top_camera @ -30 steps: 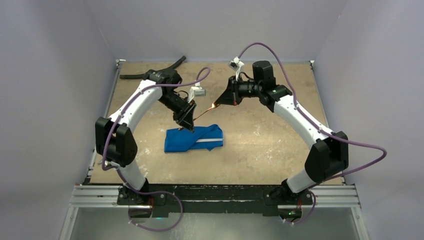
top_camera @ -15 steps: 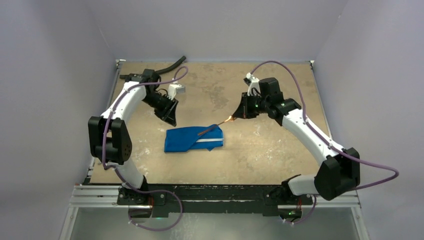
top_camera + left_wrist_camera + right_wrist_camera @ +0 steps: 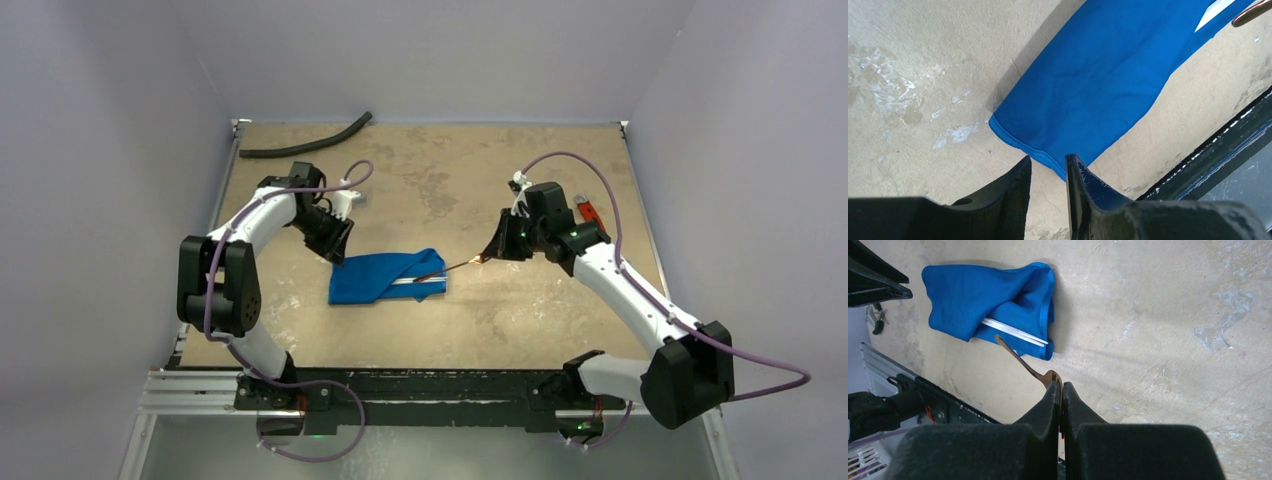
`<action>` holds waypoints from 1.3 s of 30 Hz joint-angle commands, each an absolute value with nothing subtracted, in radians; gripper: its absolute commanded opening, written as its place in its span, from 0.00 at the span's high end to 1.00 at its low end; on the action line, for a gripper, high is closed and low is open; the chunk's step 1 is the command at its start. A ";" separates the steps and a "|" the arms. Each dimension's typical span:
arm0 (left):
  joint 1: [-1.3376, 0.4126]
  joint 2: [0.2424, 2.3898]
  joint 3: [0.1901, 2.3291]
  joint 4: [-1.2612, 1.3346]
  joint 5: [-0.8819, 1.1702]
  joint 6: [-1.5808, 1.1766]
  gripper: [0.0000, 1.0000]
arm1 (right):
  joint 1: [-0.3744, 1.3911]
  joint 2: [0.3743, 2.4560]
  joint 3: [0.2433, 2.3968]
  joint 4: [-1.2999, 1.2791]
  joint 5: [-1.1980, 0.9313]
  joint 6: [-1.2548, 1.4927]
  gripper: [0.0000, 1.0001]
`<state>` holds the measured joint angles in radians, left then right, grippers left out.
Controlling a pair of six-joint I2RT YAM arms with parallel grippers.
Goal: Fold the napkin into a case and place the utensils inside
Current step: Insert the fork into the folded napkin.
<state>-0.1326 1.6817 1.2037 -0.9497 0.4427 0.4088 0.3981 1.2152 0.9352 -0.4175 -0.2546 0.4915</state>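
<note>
The blue napkin [image 3: 380, 280] lies folded into an oblong case in the middle of the table, its opening facing right. A silver utensil [image 3: 416, 282] lies in the fold and shows as a pale strip [image 3: 1015, 333]. My right gripper [image 3: 489, 254] is shut on one end of a thin copper utensil [image 3: 1020, 356]. That utensil slants down to the left, its free tip at the case's opening [image 3: 432, 277]. My left gripper [image 3: 1048, 164] hangs just above the napkin's left edge [image 3: 1098, 85], its jaws a little apart with nothing between them.
A black curved hose [image 3: 305, 141] lies at the back left edge. A red-handled wrench [image 3: 590, 212] shows behind the right arm. A black and aluminium rail [image 3: 430, 390] runs along the near edge. Grey walls close in the table on three sides.
My left gripper let go, opened a little and drew back left and nearer, to the napkin's left edge. My right gripper carried the copper utensil rightward and nearer, lowering its tip to the case's opening.
</note>
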 commanded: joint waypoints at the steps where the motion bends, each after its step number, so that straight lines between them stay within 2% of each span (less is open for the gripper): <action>1: -0.124 1.655 1.162 -0.898 0.429 0.413 0.70 | 0.397 1.212 0.926 -0.389 -0.232 0.537 1.00; 19: -0.122 1.682 1.092 -0.868 0.391 0.528 0.76 | 0.406 1.270 0.873 -0.255 -0.239 0.640 1.00; 39: -0.120 1.646 0.998 -0.813 0.350 0.666 0.81 | 0.511 1.357 0.846 -0.128 -0.207 0.747 1.00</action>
